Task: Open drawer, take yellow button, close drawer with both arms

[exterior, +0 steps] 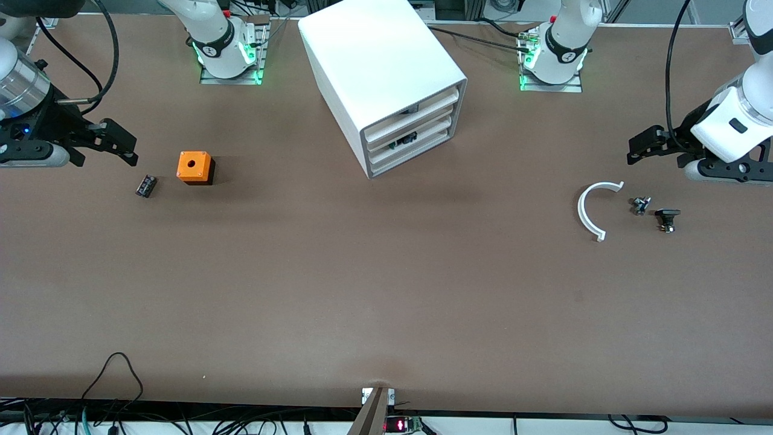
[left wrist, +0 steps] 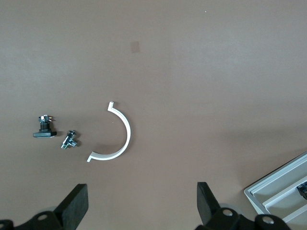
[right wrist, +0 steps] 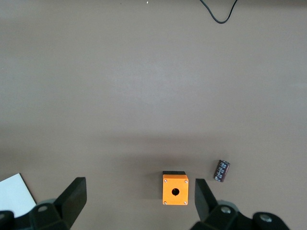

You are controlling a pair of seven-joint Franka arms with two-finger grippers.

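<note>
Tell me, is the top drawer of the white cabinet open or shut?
Shut: the top drawer sits flush with the two below it in the cabinet.

Just a big brown matte table [exterior: 386, 290] under even light, with black cables [exterior: 115, 386] trailing off the edge nearest the front camera, plus a metal bracket [exterior: 377, 408] there.

White cabinet [exterior: 386, 72] on a plain brown table [exterior: 386, 290] — its 3 drawer fronts white, the middle one showing a dark part. Toward the right arm's end from it, an orange cube [exterior: 194, 167] with a black base — beside it a dark cylinder [exterior: 145, 185]. Toward the left arm's end, a white curved clip [exterior: 590, 209].
</note>
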